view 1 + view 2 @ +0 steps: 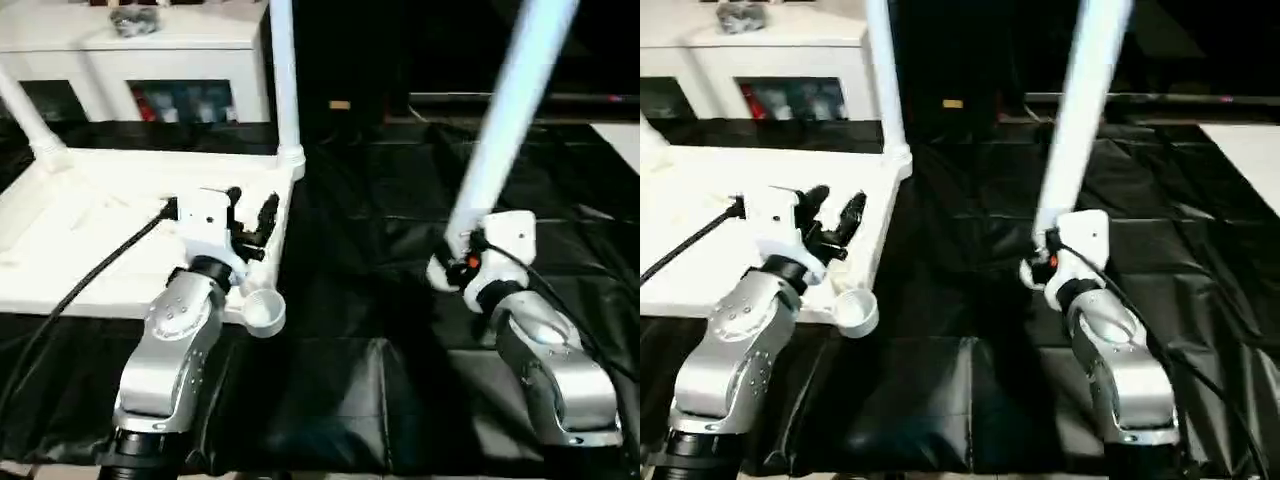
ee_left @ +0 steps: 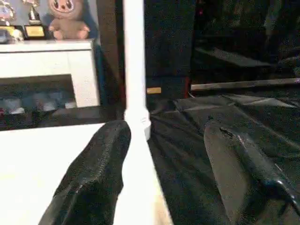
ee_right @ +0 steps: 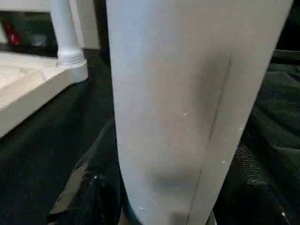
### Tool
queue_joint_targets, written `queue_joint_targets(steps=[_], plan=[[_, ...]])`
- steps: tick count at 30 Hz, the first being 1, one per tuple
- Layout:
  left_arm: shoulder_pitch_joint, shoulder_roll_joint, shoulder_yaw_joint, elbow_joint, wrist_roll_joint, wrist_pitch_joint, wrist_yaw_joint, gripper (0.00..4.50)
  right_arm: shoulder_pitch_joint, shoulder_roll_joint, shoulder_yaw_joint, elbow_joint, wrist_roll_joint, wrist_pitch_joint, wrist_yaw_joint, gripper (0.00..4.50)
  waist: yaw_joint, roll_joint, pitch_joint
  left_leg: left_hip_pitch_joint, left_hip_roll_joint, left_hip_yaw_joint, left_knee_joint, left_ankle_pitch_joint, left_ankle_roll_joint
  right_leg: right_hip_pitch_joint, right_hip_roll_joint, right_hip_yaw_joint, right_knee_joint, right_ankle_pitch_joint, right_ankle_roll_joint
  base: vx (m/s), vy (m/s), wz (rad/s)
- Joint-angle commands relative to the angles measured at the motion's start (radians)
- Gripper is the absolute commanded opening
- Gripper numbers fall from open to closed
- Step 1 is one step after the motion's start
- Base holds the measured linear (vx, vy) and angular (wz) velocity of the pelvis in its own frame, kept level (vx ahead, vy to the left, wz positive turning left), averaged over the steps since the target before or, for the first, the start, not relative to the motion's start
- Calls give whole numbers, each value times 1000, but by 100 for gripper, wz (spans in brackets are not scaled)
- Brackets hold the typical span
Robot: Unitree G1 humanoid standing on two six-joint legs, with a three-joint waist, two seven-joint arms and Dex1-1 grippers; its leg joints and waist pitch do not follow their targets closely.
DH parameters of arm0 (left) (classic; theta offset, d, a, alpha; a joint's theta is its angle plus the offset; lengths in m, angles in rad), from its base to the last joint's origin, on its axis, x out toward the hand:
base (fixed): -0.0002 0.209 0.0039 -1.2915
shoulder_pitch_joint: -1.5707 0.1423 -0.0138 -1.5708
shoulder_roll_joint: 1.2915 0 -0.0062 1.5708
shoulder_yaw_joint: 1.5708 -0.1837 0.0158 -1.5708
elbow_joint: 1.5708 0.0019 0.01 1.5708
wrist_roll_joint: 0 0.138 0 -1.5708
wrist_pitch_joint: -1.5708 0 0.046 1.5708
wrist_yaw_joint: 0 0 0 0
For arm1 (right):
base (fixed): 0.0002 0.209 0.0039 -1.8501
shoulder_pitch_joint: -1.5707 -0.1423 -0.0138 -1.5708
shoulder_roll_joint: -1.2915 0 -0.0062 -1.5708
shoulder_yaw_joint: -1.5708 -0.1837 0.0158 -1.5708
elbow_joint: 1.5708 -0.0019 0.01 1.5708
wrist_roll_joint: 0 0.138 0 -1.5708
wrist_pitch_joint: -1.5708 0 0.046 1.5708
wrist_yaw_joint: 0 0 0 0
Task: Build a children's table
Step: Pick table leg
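White table top lies upside down on the black sheet, rim up. Two legs stand in far corner sockets: one upright, one at far left. Near corner socket empty. Fourth leg tilted, off to the right.

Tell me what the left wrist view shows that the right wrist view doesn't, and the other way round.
Left wrist view alone: the left gripper with open jaws over the tabletop's rim, holding nothing, plus a plush toy on a white cabinet.

Right wrist view alone: a loose table leg seen close up between the right gripper's jaws.

Both: the upside-down white tabletop, the leg already standing in its corner socket, and the black sheet underneath.
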Motion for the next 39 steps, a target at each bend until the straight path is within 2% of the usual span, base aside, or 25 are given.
queue_joint_targets(steps=[1,4,6,8,9,10,11,12,13,15,17,20,21,22,23,24,25,27,31,32,34,35,36,38,39], plan=[[12,8,11,-1,18,-10,12,295,3,19,-3,-10,1,-34,-10,191,11,-20,-61,-14,69,-59,-38,-105,133,63,-192,100,-146,-477,-152,12,143,-16],[17,7,14,1,27,-22,14,295,9,30,-8,14,-12,-82,-32,191,-47,18,-84,93,51,-33,-110,-37,280,-15,12,-19,-42,-166,-134,3,163,0],[18,10,14,2,27,-27,14,295,10,45,-20,25,3,-121,-28,191,-69,22,-65,73,61,-9,-157,-126,276,-27,42,-57,17,-151,-104,-24,167,12],[21,12,12,5,29,-31,13,295,10,52,-26,23,16,-145,-11,191,-80,-3,-58,74,65,17,-175,-328,174,-25,1,-56,1,-161,-73,-57,95,17],[22,12,12,6,30,-32,11,295,10,52,-26,20,18,-148,-5,191,-74,-29,-59,75,36,45,-138,-469,87,-30,-79,-9,-84,-251,-84,-64,74,19],[24,9,10,4,33,-33,10,295,9,60,-35,15,34,-138,1,191,-38,-46,-60,52,49,-7,-2,-426,81,6,-262,113,-181,-426,-94,-30,89,14],[24,9,10,4,33,-33,10,295,9,60,-35,15,34,-138,1,191,-38,-46,-60,52,49,-7,-2,-426,81,6,-262,113,-181,-426,-94,-13,164,-22],[25,8,9,4,35,-33,10,295,8,63,-38,17,37,-142,3,191,-37,-24,-58,-28,57,-109,77,-173,35,63,-325,114,-179,-614,-92,-13,164,-22],[25,7,8,3,37,-33,10,295,7,64,-38,18,40,-147,8,191,-51,-28,-40,-24,51,-116,37,-198,28,48,-278,80,-185,-689,-93,-45,248,-35],[23,5,9,3,39,-33,10,295,5,62,-34,25,38,-158,8,191,-118,6,-50,50,25,-81,-117,-510,21,-2,-12,-52,-75,-508,-78,-74,207,-7],[22,6,11,4,40,-32,9,295,1,55,-30,33,41,-132,12,191,-136,32,-62,73,24,-83,-163,-561,15,-1,32,-66,23,-249,-74,-84,171,0],[25,17,0,-3,74,-49,21,295,12,66,-45,17,124,-100,75,191,-140,-20,-47,68,65,-91,-205,-666,-12,38,-39,-43,7,-119,-58,-72,114,-4],[26,25,-8,-5,91,-54,22,295,14,64,-44,12,130,-96,84,191,-94,-47,-47,86,21,-58,-65,-616,-89,-8,-187,58,-127,-471,-125,-56,69,8],[25,26,-16,-5,109,-51,31,295,19,53,-27,8,119,-96,100,191,-98,-65,-52,66,15,-99,50,-391,-52,23,-273,102,-185,-562,-146,-17,97,-15],[21,24,-21,-1,121,-42,42,295,22,42,-10,8,98,-101,109,191,-106,-36,-37,12,18,-151,73,-84,-89,80,-249,36,-152,-628,-150,31,151,-37],[18,20,-23,2,124,-39,46,295,23,37,-2,9,90,-104,114,191,-118,38,-37,-12,1,-173,-75,-321,-147,121,-93,-147,-95,-601,-117,31,151,-37],[13,14,-26,7,125,-35,51,295,21,33,4,13,85,-107,122,191,-149,52,-40,27,50,-299,-191,-717,-205,89,20,-102,37,-268,-78,8,145,23],[9,10,-27,9,128,-31,58,295,19,31,6,16,85,-107,125,191,-174,63,-44,94,58,-410,-197,-619,-205,47,44,-41,76,-173,-100,-29,85,56],[1,-2,-26,20,137,-42,66,295,11,29,5,34,83,-104,111,191,-188,25,-73,127,-67,-525,-244,-277,-219,84,76,49,32,-256,-199,-50,-66,37],[-2,-7,-19,24,140,-26,79,295,8,31,-1,34,92,-80,104,191,-180,19,-72,154,-23,-485,-230,-245,-194,75,55,74,13,-214,-211,-77,-230,28],[-6,-12,-9,30,134,-2,87,295,4,33,-6,35,107,-48,105,191,-149,-42,-72,16,-122,-336,-127,-243,-32,168,-43,152,-135,-144,-400,-82,-253,16],[-7,-12,-5,33,127,6,84,295,3,33,-6,38,110,-41,111,191,-90,-60,-74,0,-151,-159,61,-185,-9,147,-58,130,-160,-59,-349,-90,-264,-12],[-7,-12,-4,34,124,6,81,295,3,33,-6,39,111,-41,113,191,-94,-81,-38,-19,-122,-117,56,-99,-8,123,-54,108,-120,89,-50,-90,-264,-12],[-5,0,-11,34,123,-25,59,295,-2,20,7,49,77,-63,108,191,-58,-84,-47,-1,-113,-88,33,-71,2,136,-35,110,-123,183,299,-65,-202,-5],[-3,-1,-10,31,123,-26,59,295,-5,16,14,51,77,-71,119,191,-50,-74,-60,4,-95,-85,3,-75,44,157,-16,112,-114,230,358,-62,-172,0]])
